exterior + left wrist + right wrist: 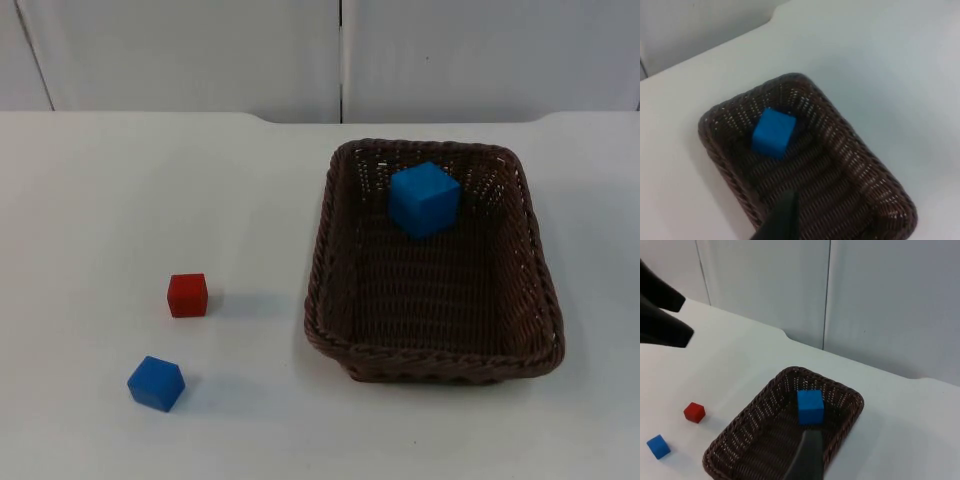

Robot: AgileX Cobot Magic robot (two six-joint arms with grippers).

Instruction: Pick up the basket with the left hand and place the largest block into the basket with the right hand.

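A dark brown wicker basket (322, 262) rests on the white table, right of centre. A large blue block (424, 199) lies inside it, toward its far end. My left gripper (782, 222) hangs well above the basket (860, 150) and looks down on the blue block (772, 132). My right gripper (807, 460) is also high up and apart from the basket (740, 435), looking over it and the block (810, 407). Neither gripper touches anything.
A small red block (187, 295) and a smaller blue block (156, 383) sit on the table left of the basket, also seen as the red block (694, 412) and the blue one (658, 446). The grey partition wall (200, 50) closes the far side. A black part of the left arm (660, 315) hangs above the table.
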